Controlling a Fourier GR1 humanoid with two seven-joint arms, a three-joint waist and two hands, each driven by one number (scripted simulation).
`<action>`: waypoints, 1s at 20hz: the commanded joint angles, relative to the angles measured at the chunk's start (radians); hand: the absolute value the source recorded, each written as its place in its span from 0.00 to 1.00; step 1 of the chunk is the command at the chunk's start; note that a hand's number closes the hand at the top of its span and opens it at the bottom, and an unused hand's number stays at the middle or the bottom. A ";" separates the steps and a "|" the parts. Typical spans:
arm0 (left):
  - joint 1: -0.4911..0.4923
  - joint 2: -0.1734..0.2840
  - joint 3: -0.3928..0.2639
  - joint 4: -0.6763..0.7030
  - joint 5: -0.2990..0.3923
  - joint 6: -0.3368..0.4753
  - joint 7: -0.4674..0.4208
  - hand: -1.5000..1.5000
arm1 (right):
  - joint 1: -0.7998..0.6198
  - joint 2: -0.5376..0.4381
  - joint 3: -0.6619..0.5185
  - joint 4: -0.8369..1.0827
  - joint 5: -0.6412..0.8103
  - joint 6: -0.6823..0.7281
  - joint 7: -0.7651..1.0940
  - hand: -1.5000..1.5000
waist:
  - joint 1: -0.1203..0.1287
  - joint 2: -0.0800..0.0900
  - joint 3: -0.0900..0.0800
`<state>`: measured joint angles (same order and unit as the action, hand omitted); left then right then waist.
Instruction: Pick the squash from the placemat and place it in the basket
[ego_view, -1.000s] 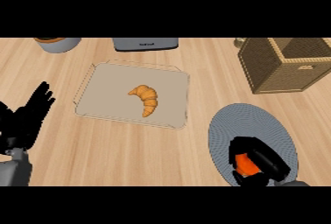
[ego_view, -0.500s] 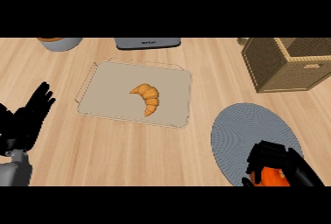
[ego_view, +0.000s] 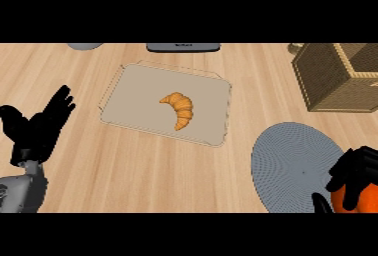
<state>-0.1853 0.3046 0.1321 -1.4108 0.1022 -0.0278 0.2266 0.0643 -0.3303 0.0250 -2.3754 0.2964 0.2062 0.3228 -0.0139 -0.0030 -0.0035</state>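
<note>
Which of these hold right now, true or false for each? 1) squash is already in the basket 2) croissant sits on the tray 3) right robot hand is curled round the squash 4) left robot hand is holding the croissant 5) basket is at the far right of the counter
1) False. The squash is at the lower right, by the placemat, far from the basket.
2) True. The croissant lies on the tray.
3) True. The right robot hand curls over the orange squash.
4) False. The left robot hand rests open at the left edge, fingers up, holding nothing.
5) True. The basket stands at the upper right.
</note>
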 joint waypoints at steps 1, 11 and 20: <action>-0.010 -0.011 -0.006 -0.004 -0.010 0.004 0.006 0.50 | -0.215 -0.015 -0.057 -0.067 -0.056 0.019 0.285 1.00 | 0.020 0.003 0.002; -0.009 -0.016 -0.003 0.019 -0.007 -0.034 -0.026 0.50 | -0.554 -0.171 -0.227 0.363 0.040 0.008 0.274 1.00 | 0.025 0.006 0.003; -0.037 0.000 0.028 0.013 0.000 -0.043 0.015 0.50 | -0.576 -0.210 -0.299 0.740 0.070 -0.031 -0.038 1.00 | 0.019 0.005 0.004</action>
<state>-0.2044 0.2898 0.1414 -1.4070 0.0898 -0.0515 0.2305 -0.5253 -0.5272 -0.2528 -1.7653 0.3524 0.1863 0.4179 0.0090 0.0021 -0.0002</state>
